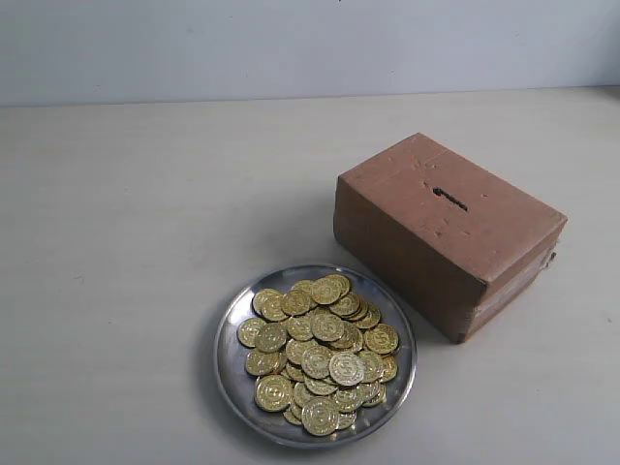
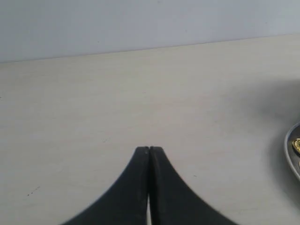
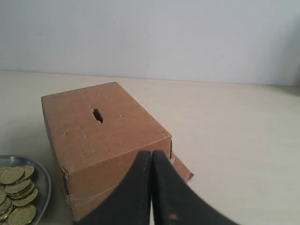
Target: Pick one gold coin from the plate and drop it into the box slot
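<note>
- The rectangular brown cardboard box (image 1: 426,242) stands on the table (image 1: 126,242), its edges taped and its faces scuffed. I can read no print or label on the sides that show.
- The box slot (image 1: 449,200), a short dark slit with ragged edges, is cut in the top face of the box, roughly at its middle.
- The round, shallow, shiny silver metal plate (image 1: 222,351) sits just beside the box, along one of its long sides. Whether the rim touches the cardboard I cannot tell.
- A heap of gold coins (image 1: 320,354) fills the plate, overlapping one another. Each has an embossed pattern, too small to read.
- The table is a pale, cream, matt surface with a few tiny dark specks.
- A plain pale grey-white wall (image 1: 291,44) rises beyond the box at the table's far edge.
- The right pincer (image 3: 151,153), with black curved fingers, is pressed together tip to tip. In its wrist view it is near the box, in front of one lower side face, with the slot in sight beyond.
- The left pincer (image 2: 149,150), black as well, is likewise closed tip to tip. It is over bare table on the plate's side of the box, and only the plate's rim and a bit of gold coin show at the edge of its view.
</note>
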